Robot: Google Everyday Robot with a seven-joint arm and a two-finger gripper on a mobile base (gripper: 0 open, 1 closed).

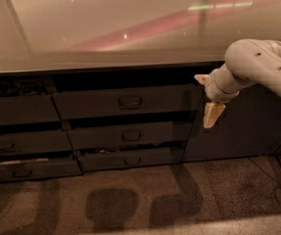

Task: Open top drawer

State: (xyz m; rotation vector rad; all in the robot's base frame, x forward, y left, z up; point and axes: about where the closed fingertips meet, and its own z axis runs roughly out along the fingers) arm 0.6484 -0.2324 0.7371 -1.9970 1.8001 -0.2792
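Observation:
The top drawer (96,103) is the wide dark grey front just under the counter edge, with a small dark bail handle (130,101) at its centre. A dark gap shows between its upper edge and the counter. My gripper (206,97) hangs at the drawer's right end, in front of the seam with the flat cabinet door, well right of the handle. Its cream fingers (212,115) stand apart, open, with nothing between them. One fingertip points left toward the drawer front and the other points down.
Two slimmer drawer fronts (130,135) sit below the top one, the lowest slightly ajar. More drawers (20,110) fill the left column. A flat grey cabinet door (243,126) is at the right. The glossy countertop (130,28) lies above, speckled floor (140,199) below.

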